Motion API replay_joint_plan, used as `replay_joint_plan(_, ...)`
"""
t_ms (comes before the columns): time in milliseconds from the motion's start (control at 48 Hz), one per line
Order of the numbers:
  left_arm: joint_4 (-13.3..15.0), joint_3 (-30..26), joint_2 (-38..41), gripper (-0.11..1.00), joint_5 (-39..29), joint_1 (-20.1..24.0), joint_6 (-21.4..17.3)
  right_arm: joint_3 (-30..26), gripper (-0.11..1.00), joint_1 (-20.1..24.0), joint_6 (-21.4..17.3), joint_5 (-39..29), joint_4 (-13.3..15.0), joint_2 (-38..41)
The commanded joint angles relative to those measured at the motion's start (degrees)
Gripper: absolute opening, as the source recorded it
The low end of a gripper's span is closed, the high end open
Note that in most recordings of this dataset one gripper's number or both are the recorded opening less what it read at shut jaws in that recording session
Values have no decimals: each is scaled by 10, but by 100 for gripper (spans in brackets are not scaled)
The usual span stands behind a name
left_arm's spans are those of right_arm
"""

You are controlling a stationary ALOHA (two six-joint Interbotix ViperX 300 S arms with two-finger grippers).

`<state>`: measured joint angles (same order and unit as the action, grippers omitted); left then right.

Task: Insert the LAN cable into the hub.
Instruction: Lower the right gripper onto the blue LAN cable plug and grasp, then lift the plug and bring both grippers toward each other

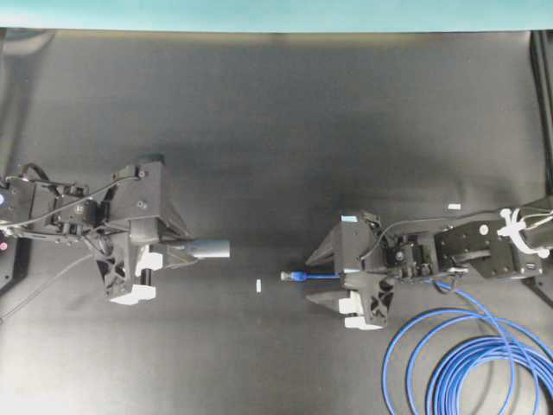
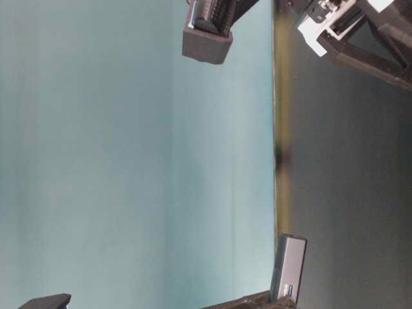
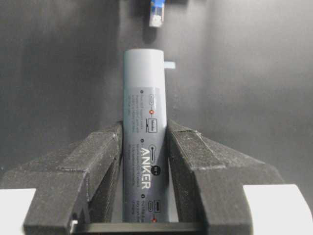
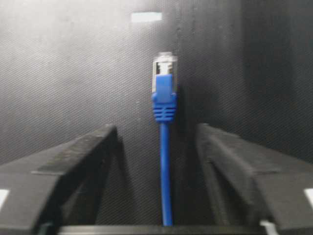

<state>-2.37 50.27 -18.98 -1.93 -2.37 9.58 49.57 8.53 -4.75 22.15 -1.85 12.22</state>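
The hub (image 1: 210,249), a slim grey bar with white print, sticks out rightward from my left gripper (image 1: 186,251), which is shut on it. In the left wrist view both fingers press the sides of the hub (image 3: 144,98) at my left gripper (image 3: 144,131). The bright-blue LAN cable (image 1: 467,354) lies coiled at the lower right, and its plug (image 1: 292,277) points left toward the hub. My right gripper (image 1: 318,278) straddles the cable behind the plug. In the right wrist view the cable (image 4: 165,161) runs between the jaws of the right gripper (image 4: 156,132) with a gap on each side.
A tiny white chip (image 1: 258,285) lies on the black mat between the hub and the plug. A small white tag (image 1: 454,206) sits at the right. In the table-level view the hub (image 2: 288,267) shows at the bottom. A teal wall borders the mat's far edge.
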Motion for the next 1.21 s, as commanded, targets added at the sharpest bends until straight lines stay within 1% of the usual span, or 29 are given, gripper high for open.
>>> replay_joint_plan(0,-2,-8,-3,28,3,-3,1,-11,54,5,-3,3,0,19)
replay_joint_plan(229,-2,-7,-3,28,4,-8,2,-15,35,14,-5,1,-1,26)
replay_joint_plan(291,-2,-5,-4,28,4,-9,2,-14,28,16,-6,-4,-3,25)
replay_joint_plan(333,-2,-5,-3,28,4,-9,2,-12,18,16,-8,-6,-4,25)
replay_joint_plan(375,-2,-5,-4,28,4,-9,2,-12,14,16,-11,-10,-6,24)
replay_joint_plan(541,-2,-11,-3,28,3,-11,-3,-3,14,13,-33,-14,-9,4)
replay_joint_plan(666,-2,-25,-2,28,-10,-11,-10,0,14,4,-46,-17,-9,-41)
replay_joint_plan(770,-4,-42,-2,28,-32,-11,-17,-4,14,-6,-44,-32,-9,-92)
replay_joint_plan(937,-4,-75,6,28,-73,-11,-54,-16,14,-18,-40,-71,-7,-156)
replay_joint_plan(1041,-4,-86,22,28,-78,-4,-63,-26,14,-22,-34,-92,-6,-176)
replay_joint_plan(1187,-4,-97,33,28,-75,6,-69,-44,14,-21,-28,-103,-6,-179)
